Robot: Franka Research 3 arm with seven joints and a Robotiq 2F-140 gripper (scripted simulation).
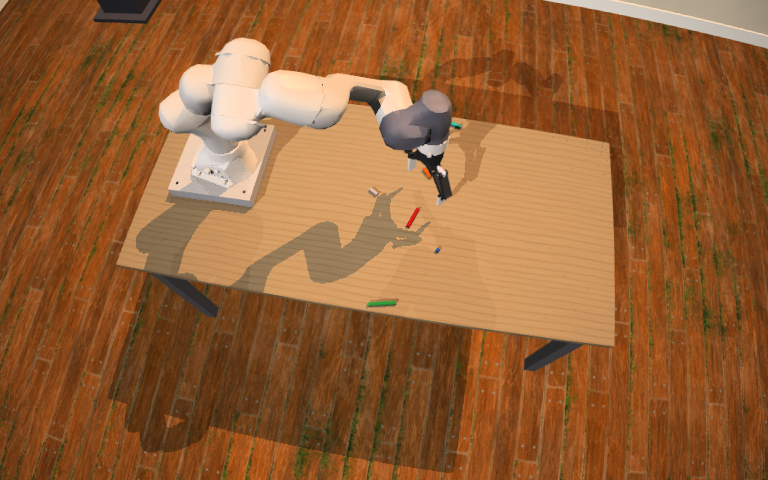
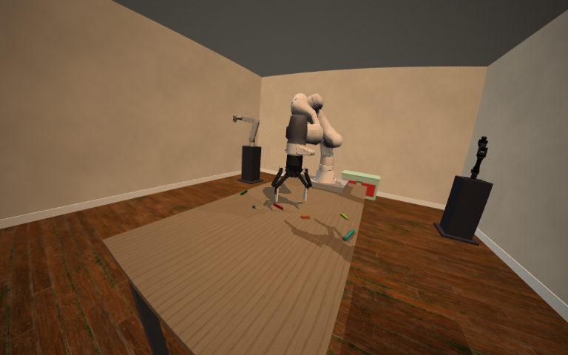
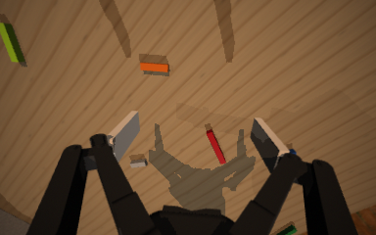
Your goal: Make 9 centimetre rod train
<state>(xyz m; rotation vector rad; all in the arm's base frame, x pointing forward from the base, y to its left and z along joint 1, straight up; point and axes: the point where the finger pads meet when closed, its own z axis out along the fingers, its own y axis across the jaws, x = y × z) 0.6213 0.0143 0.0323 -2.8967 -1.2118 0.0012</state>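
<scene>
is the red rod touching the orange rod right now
No, in the wrist view the red rod lies well apart from the orange rod, with bare table between them.

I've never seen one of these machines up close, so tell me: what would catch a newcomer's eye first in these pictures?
First, the big white arm bolted at one end of a long wooden table, bending over it. Its black gripper hangs wide open, holding nothing, just above a small red rod that lies between its fingertips in the wrist view. Other little coloured rods are scattered about: orange, lime, and green near the table's edge.
</scene>
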